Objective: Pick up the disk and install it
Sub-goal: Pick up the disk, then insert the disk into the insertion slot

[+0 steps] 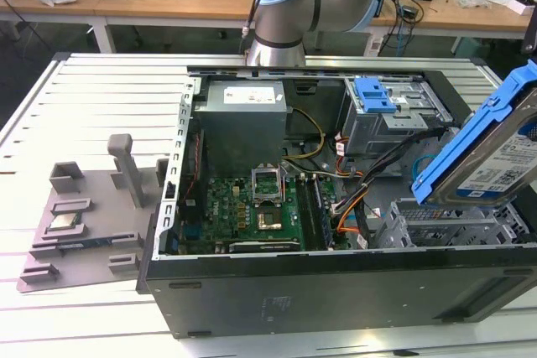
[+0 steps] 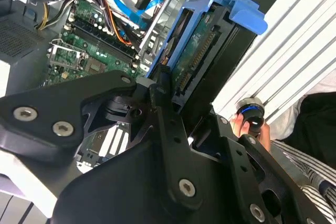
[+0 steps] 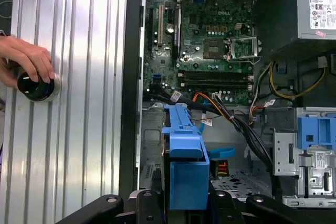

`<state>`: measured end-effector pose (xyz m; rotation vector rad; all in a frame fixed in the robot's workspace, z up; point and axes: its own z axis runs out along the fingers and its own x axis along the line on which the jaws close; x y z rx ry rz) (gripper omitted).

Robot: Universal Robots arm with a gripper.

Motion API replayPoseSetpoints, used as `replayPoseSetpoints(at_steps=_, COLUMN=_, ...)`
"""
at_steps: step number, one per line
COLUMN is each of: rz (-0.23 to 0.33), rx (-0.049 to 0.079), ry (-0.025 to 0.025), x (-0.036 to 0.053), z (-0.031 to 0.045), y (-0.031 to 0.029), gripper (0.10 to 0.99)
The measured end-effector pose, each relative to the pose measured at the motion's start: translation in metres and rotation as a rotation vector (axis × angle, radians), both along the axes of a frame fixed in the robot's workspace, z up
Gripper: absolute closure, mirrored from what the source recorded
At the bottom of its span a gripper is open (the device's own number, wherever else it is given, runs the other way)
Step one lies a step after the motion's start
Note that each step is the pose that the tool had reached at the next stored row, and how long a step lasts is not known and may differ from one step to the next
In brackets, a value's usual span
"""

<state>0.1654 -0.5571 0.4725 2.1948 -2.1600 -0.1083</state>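
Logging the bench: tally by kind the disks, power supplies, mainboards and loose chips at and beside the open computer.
disk: 1
power supply: 1
mainboard: 1
loose chip: 1
Total: 4

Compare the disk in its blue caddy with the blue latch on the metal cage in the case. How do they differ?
The disk hangs tilted in the claw above the case; the blue latch sits level on its cage. The disk carries a white-and-blue label; the blue latch shows none. Both pair bright blue plastic with silver metal.
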Motion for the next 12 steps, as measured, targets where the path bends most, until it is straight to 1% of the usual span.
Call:
replayPoseSetpoints(at_steps=2, rz=0.0, rx=0.0, ry=0.0006, x=0.0014, z=-0.0008, y=0.0002, gripper=0.722)
replayPoseSetpoints(at_steps=12, rz=0.0, rx=0.0, ry=0.0007, x=0.0014, z=-0.0011, y=0.0002, gripper=0.722)
